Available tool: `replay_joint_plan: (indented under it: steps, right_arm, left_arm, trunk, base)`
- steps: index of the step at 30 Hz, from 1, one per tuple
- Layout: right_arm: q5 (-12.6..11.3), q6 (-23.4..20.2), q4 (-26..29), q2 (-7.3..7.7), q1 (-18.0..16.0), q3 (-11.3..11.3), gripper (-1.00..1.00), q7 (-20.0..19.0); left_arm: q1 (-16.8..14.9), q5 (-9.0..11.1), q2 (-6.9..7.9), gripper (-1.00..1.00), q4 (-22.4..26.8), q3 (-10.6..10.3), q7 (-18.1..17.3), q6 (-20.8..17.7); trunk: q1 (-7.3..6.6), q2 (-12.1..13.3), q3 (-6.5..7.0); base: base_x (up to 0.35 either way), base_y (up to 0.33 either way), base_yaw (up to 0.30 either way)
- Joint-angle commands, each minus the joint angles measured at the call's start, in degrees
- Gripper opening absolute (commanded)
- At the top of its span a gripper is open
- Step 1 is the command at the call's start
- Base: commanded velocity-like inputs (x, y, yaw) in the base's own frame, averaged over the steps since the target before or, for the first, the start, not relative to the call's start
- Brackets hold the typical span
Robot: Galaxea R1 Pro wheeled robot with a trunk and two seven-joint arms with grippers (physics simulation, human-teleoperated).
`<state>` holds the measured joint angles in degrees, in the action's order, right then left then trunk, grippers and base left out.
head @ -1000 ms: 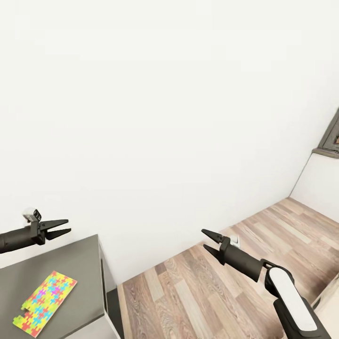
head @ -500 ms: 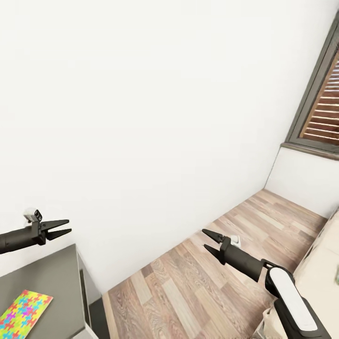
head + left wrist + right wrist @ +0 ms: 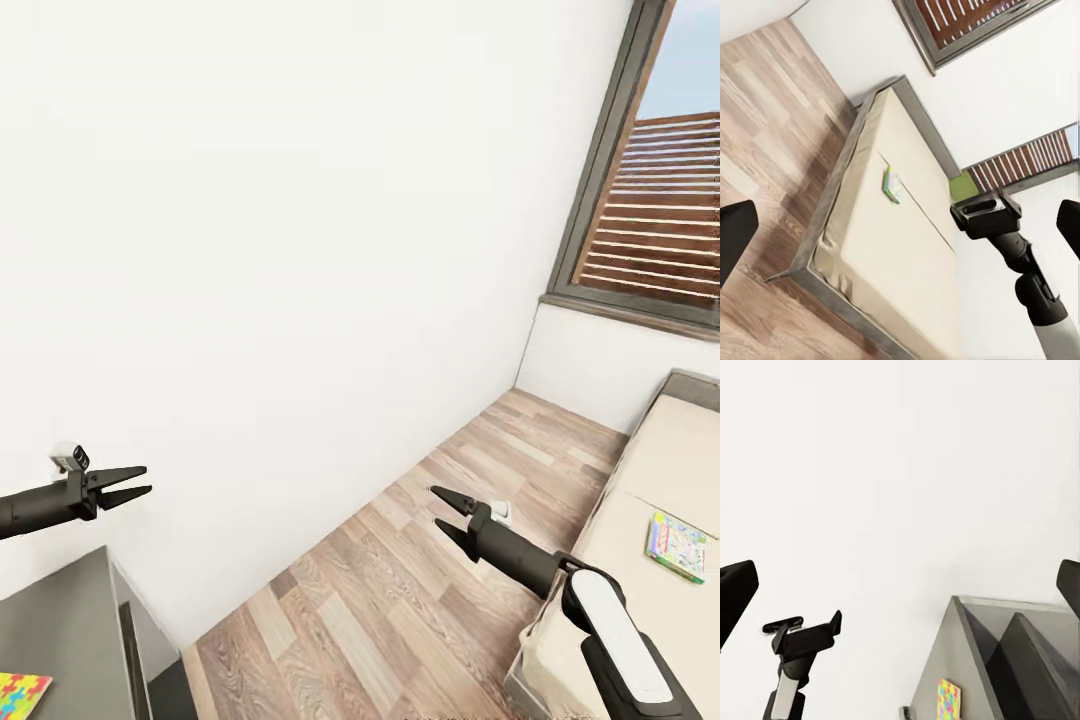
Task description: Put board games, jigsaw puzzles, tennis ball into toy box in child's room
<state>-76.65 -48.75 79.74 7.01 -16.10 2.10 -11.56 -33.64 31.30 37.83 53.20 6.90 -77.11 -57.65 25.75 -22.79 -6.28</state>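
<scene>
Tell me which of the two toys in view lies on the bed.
The board game, a cartoon-covered box on the beige bed. The jigsaw puzzle, with interlocking coloured pieces, lies on the dark grey unit.

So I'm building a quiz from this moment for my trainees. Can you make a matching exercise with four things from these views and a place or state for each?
Things:
1. board game
2. jigsaw puzzle
3. left gripper
4. window

Places or states:
A. on the dark grey-topped unit, at the head view's lower left corner
B. open, holding nothing, in front of the white wall
C. lying flat on the beige bed
D. grey-framed, with brown slats behind it

Pairs: 1-C, 2-A, 3-B, 4-D
</scene>
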Motion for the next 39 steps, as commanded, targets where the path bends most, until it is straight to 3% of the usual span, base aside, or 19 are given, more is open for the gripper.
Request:
replay_joint_plan:
  steps: [1,21,32,36,39]
  right_arm:
    - [0.32,0.09,-0.12,0.0,-0.07,0.01,1.0,-0.4]
    - [0.27,1.63,-1.06,0.34,-0.07,0.27,1.0,-0.48]
    - [0.26,1.67,-5.99,0.93,-0.02,1.33,1.0,-0.54]
    - [0.35,1.83,-7.05,1.0,0.0,2.68,1.0,-0.4]
    - [0.41,2.36,-7.81,1.08,0.01,3.9,1.0,-0.22]
  left_arm:
    - [-0.02,0.17,0.02,1.0,0.03,0.01,-0.06,-0.5]
    - [-0.02,0.14,-0.12,1.0,0.01,0.04,-0.02,-0.45]
    - [0.01,0.06,-0.34,1.0,0.01,-0.05,0.18,-0.37]
    - [0.02,-0.92,-1.08,1.0,0.01,-0.51,1.18,-0.36]
    - [-0.01,-2.86,-2.01,1.0,-0.01,-0.76,3.08,-0.41]
  trunk:
    - [0.04,-0.13,-0.13]
    - [0.04,-0.13,-0.13]
    - [0.04,-0.13,-0.13]
    - [0.04,-0.13,-0.13]
    - [0.04,-0.13,-0.13]
  base:
    - [0.0,0.0,-0.281]
    - [0.0,0.0,-0.281]
    - [0.0,0.0,-0.281]
    - [0.0,0.0,-0.281]
    - [0.0,0.0,-0.281]
